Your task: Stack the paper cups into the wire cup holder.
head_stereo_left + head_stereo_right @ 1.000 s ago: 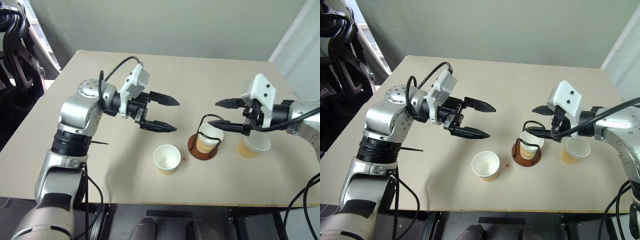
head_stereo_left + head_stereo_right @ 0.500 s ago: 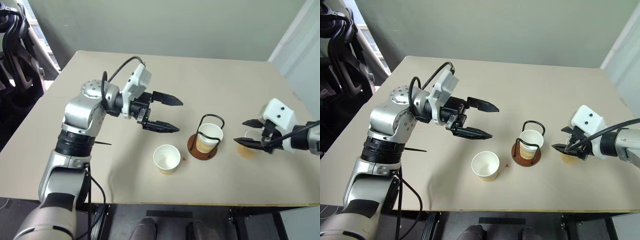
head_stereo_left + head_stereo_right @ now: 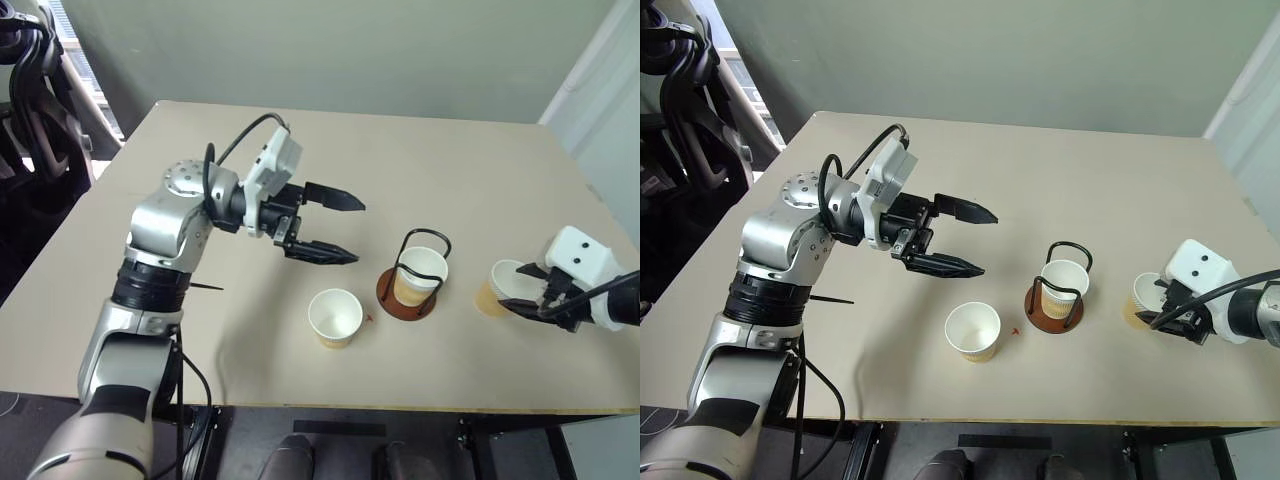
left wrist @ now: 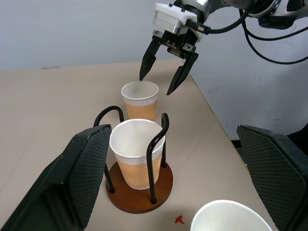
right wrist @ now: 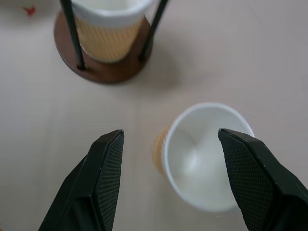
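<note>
On the right side of the table (image 3: 440, 160), the right gripper (image 3: 1162, 303) sits low beside one of the paper cups (image 3: 499, 287), its black fingers spread to either side of the rim without touching it; its arm runs off the right edge of the head views. From the head camera the gripper's black fingers cover part of that cup's right side, so its base there is hard to make out. At centre stands the wire cup holder (image 3: 406, 296) with a second cup (image 3: 417, 275) seated upright inside its loops; that cup hides only part of the brown disc. A third cup (image 3: 334, 317) stands alone, near and to the left of the holder, with a small red mark (image 3: 368, 319) on the tabletop between them. The left gripper (image 3: 338, 227) hangs above the table left of centre, fully open and empty. Bare tabletop stretches far behind the cups, while the right cup stands close to the table's right edge.
</note>
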Robot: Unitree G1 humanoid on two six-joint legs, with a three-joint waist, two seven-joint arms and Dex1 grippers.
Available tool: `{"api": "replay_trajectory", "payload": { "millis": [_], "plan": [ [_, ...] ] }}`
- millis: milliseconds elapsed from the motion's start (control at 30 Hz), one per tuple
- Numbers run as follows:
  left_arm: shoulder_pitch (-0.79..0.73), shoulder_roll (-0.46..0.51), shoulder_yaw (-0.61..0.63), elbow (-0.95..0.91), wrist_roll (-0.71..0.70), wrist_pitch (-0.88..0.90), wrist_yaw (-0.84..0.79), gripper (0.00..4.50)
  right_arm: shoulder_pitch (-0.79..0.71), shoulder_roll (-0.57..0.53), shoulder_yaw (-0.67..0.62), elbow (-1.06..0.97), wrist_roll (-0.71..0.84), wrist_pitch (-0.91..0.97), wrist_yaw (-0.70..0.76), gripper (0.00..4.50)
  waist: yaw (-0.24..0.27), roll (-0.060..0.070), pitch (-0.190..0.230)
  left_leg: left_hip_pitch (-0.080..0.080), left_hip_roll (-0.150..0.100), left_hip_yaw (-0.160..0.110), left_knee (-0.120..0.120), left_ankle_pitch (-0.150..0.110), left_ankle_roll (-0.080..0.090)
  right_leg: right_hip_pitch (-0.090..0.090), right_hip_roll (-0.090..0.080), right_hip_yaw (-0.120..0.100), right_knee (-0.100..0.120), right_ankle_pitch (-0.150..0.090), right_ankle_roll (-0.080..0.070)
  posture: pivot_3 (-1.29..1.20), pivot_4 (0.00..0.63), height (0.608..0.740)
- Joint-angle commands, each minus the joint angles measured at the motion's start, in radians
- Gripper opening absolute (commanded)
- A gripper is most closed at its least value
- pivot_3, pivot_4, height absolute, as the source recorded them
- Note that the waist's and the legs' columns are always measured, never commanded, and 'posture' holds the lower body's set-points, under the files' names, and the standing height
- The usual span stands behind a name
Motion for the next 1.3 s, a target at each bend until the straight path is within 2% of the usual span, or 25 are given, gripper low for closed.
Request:
{"api": "replay_trajectory", "payload": {
  "millis": [33, 533, 633, 867, 1300],
  "plan": [
    [-0.023, 0.009, 0.011, -0.019, 0.000, -0.011, -0.011, 4.50, 0.003, -0.026, -0.005, 0.015, -0.037, -0.045, 0.013, 3.11, 0.000, 0.000, 0.000, 0.000, 0.000, 0.000, 0.000, 0.000, 0.000, 0.000, 0.000, 0.000, 0.000, 0.000, 0.000, 0.00, 0.150, 0.740],
    [-0.015, 0.014, 0.012, -0.027, 0.002, -0.013, -0.002, 4.50, -0.076, -0.027, 0.183, 0.158, -0.138, -0.162, 0.035, 3.11, -0.001, 0.000, 0.000, 0.000, 0.000, 0.000, 0.000, 0.000, 0.000, 0.000, 0.000, 0.000, 0.000, 0.000, 0.000, 0.00, 0.150, 0.740],
    [-0.014, 0.016, 0.012, -0.029, 0.004, -0.013, 0.001, 4.50, -0.108, -0.018, 0.224, 0.189, -0.160, -0.176, 0.037, 2.55, -0.001, 0.000, 0.000, 0.000, 0.000, 0.000, 0.000, 0.000, 0.000, 0.000, 0.000, 0.000, 0.000, 0.000, 0.000, 0.00, 0.150, 0.740],
    [-0.011, 0.022, 0.014, -0.036, 0.005, -0.010, 0.006, 4.50, -0.143, -0.007, 0.263, 0.217, -0.174, -0.186, 0.055, 0.03, -0.001, 0.000, 0.000, 0.000, 0.000, 0.000, 0.001, 0.000, 0.000, 0.001, 0.000, 0.000, 0.000, 0.000, 0.000, 0.00, 0.150, 0.740],
    [-0.007, 0.031, 0.015, -0.041, 0.001, -0.007, 0.004, 4.50, -0.183, -0.006, 0.206, 0.175, -0.139, -0.153, 0.078, 0.03, -0.002, 0.000, 0.000, 0.000, 0.000, 0.000, 0.001, 0.000, 0.000, 0.000, 0.000, 0.000, 0.000, 0.000, 0.000, 0.00, 0.150, 0.740]
  ]
}}
